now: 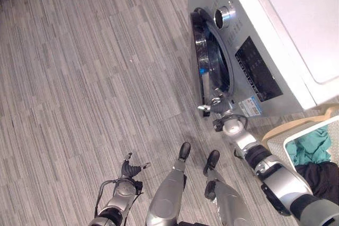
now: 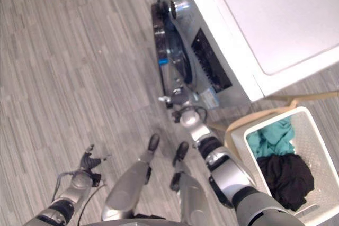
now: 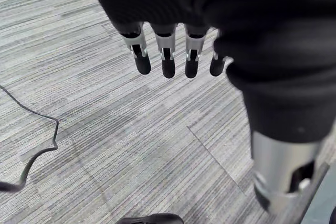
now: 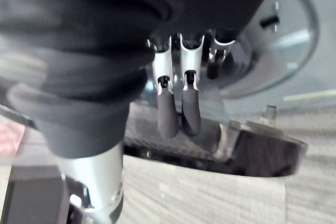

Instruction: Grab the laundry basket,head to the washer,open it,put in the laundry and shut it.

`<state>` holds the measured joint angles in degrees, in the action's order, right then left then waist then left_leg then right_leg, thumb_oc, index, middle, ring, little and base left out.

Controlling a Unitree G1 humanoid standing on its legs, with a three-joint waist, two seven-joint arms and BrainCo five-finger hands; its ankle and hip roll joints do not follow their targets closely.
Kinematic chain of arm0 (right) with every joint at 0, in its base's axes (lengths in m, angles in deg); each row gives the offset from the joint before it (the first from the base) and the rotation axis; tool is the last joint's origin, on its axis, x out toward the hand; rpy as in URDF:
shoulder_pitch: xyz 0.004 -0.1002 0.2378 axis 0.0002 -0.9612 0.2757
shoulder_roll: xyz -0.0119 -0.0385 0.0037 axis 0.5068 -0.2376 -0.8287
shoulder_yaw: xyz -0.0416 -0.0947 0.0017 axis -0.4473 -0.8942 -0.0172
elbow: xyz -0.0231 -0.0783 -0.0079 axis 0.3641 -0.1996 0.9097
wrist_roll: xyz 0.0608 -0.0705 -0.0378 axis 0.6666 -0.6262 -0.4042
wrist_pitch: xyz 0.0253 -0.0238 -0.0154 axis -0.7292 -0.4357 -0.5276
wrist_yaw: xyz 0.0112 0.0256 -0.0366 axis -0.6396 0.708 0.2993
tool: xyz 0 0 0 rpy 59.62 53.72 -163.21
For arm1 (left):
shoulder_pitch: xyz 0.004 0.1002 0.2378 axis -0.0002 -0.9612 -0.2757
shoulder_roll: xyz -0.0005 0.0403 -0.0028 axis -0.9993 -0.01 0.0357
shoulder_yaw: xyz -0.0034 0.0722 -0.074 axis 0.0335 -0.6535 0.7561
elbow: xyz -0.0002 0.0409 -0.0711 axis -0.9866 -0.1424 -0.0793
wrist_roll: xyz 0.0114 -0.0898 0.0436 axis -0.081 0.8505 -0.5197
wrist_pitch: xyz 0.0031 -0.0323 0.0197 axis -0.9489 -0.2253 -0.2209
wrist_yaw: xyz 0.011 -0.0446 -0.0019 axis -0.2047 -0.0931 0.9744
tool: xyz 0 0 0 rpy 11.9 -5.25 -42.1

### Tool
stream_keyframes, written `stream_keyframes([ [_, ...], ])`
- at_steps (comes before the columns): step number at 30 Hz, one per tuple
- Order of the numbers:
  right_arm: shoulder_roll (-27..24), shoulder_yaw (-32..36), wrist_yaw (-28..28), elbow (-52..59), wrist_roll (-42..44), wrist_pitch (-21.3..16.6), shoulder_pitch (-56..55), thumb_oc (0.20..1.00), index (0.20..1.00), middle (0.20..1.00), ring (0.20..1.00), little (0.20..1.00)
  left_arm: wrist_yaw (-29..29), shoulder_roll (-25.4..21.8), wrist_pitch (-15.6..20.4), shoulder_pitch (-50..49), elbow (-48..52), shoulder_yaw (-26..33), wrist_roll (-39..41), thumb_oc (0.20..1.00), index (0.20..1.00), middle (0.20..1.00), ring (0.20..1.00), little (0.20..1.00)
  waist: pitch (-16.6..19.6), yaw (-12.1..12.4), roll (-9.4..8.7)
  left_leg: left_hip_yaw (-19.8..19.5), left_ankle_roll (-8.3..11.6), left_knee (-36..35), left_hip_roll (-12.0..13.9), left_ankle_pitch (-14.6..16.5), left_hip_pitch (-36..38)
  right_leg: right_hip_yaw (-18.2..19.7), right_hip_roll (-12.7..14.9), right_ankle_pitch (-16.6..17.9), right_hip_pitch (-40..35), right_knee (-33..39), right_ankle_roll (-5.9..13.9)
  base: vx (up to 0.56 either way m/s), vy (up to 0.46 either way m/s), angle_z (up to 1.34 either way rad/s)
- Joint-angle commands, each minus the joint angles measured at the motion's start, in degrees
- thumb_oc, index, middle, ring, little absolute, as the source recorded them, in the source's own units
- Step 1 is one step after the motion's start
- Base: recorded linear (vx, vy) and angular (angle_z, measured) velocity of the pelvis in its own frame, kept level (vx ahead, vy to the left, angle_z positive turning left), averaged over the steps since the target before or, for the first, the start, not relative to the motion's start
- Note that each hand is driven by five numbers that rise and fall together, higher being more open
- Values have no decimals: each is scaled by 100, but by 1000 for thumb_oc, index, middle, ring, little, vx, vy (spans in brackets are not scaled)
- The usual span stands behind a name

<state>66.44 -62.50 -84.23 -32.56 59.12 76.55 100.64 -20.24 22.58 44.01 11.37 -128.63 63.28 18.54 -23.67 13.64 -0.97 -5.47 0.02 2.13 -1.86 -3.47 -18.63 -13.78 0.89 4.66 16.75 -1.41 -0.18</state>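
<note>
A grey floor [image 1: 79, 78] of striped planks is seen across the left and near parts of the scene. A small white speck [image 1: 131, 61] is seen on it, far left. At the right, a curved tan wooden frame [image 1: 296, 123] is seen around a beige panel [image 1: 275, 144].

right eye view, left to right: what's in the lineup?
Left hand → washer door → right hand at the door's lower edge → laundry basket holding teal cloth and black cloth.
</note>
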Motion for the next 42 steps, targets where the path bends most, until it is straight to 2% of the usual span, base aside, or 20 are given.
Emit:
stream_keyframes([
  [1,512,-575,505,750,339,-304,-24,1000,1000,1000,1000,1000,137,-158,5,30,-101,-306,135,1000,1000,1000,1000,1000,324,240,-129,52,-2,-86,-240,29,4,329,472,-691,-293,-366,556,0,0,0],
  [2,513,-575,505,749,339,-304,-23,1000,1000,1000,1000,1000,137,-158,5,30,-101,-306,135,1000,1000,1000,1000,1000,323,238,-129,51,-2,-86,-240,29,4,328,472,-692,-293,-366,556,-2,-31,7],
  [5,750,-772,623,840,706,-417,788,1000,1000,1000,1000,1000,144,-228,37,255,-15,-545,174,1000,1000,1000,1000,1000,244,516,-89,-140,40,-18,-298,11,-85,136,505,-752,-287,-448,552,11,-80,30],
  [6,966,-614,541,861,1178,-565,1557,1000,1000,1000,1000,1000,182,-280,96,491,-43,-700,241,1000,1000,1000,1000,1000,226,733,-69,-324,69,44,-372,-6,-176,-37,527,-789,-292,-470,543,29,-102,49],
  [7,967,-611,542,858,1179,-566,1562,1000,1000,1000,1000,1000,181,-281,96,495,-44,-700,241,1000,1000,1000,1000,1000,223,732,-70,-327,69,46,-373,-5,-176,-40,528,-790,-293,-471,543,46,-170,79],
  [9,971,-298,250,917,1559,-786,2352,1000,1000,1000,1000,1000,183,-365,159,662,1,-869,243,1000,1000,1000,1000,1000,279,965,-24,-608,136,69,-495,-48,-291,-318,511,-868,-354,-438,527,60,-138,90],
  [11,838,-226,130,929,1554,-818,2599,1000,1000,1000,1000,1000,151,-414,176,581,-42,-817,253,1000,1000,1000,1000,1000,347,1049,-66,-708,167,-9,-511,77,-203,-392,485,-1058,-472,-419,516,150,-105,114],
  [17,317,-276,216,1090,1453,-641,2357,1000,1000,1000,1000,1000,118,-485,112,417,-166,-581,270,1000,1000,1000,1000,1000,330,1040,-255,-621,198,-108,-410,83,-145,-461,491,-1069,-535,-414,533,41,-31,45],
  [19,59,-421,310,1444,1231,-572,2023,1000,1000,1000,1000,1000,119,-467,88,450,-15,-532,238,1000,1000,1000,1000,1000,289,913,-278,-533,166,-65,-379,-25,-207,-436,515,-866,-472,-399,545,-101,63,-6],
  [22,-385,-777,570,2394,594,-442,1293,1000,1000,1000,1000,1000,105,-429,40,548,475,-519,89,1000,1000,1000,1000,1000,204,601,-328,-280,147,-21,-289,41,-167,-227,514,-768,-410,-403,562,-100,98,-60],
  [23,-701,-926,821,2928,243,-444,719,1000,1000,1000,1000,1000,106,-401,1,855,833,-735,-297,1000,1000,1000,1000,1000,157,305,-372,-75,130,18,-224,102,-149,-33,508,-716,-360,-401,580,-79,92,-94],
  [24,-701,-926,821,2928,243,-444,719,1000,1000,1000,1000,1000,106,-401,1,855,833,-735,-297,1000,1000,1000,1000,1000,157,306,-372,-74,129,18,-223,102,-149,-32,508,-715,-360,-401,580,-122,122,-100],
  [25,-937,-938,982,3249,150,-504,192,1000,1000,1000,1000,1000,166,-432,-35,1249,1031,-886,-596,1000,1000,1000,1000,1000,110,57,-395,92,119,63,-171,132,-164,104,501,-663,-302,-396,602,-98,95,-89],
  [28,-1292,-801,1260,3537,-16,-567,-714,1000,1000,1000,1000,1000,339,-706,-109,2030,1333,-1056,-1106,1000,1000,1000,1000,1000,50,-361,-425,326,115,70,-87,168,-202,352,468,-552,-152,-372,666,-100,84,-104],
  [29,-1297,-795,1262,3543,-16,-563,-717,1000,1000,1000,1000,1000,339,-703,-109,2034,1332,-1059,-1106,1000,1000,1000,1000,1000,67,-363,-424,323,113,64,-89,150,-226,348,469,-533,-132,-362,667,-72,69,-77],
  [30,-1480,-625,1386,3618,-6,-606,-1253,1000,1000,1000,1000,1000,448,-979,-158,2469,1324,-1048,-1343,1000,1000,1000,1000,1000,51,-599,-448,470,100,57,-53,163,-242,486,448,-465,-65,-316,697,-48,48,-60],
  [31,-1480,-625,1386,3618,-6,-606,-1254,1000,1000,1000,1000,1000,448,-979,-158,2469,1324,-1048,-1343,1000,1000,1000,1000,1000,56,-600,-448,469,100,57,-53,161,-247,486,448,-464,-61,-315,697,-57,66,-37],
  [33,-1674,-358,1540,3690,102,-655,-1775,1000,1000,1000,1000,1000,484,-1340,-311,3032,787,-1066,-1651,1000,1000,1000,1000,1000,69,-912,-495,664,68,61,2,170,-270,667,421,-359,60,-274,734,-44,76,-55],
  [36,-1892,-161,1620,3815,157,-699,-2153,1000,1000,1000,1000,1000,448,-1578,-401,3348,56,-933,-1664,1000,1000,1000,1000,1000,64,-1155,-554,840,29,72,51,196,-287,854,377,-268,157,-228,764,-30,54,-32],
  [42,-1948,79,1628,3863,263,-730,-2485,1000,1000,1000,1000,1000,505,-1783,-449,3302,-863,-269,-1110,1000,1000,1000,1000,1000,81,-1382,-638,1044,7,59,106,161,-351,1040,333,-99,284,-87,796,-2,50,-39],
])
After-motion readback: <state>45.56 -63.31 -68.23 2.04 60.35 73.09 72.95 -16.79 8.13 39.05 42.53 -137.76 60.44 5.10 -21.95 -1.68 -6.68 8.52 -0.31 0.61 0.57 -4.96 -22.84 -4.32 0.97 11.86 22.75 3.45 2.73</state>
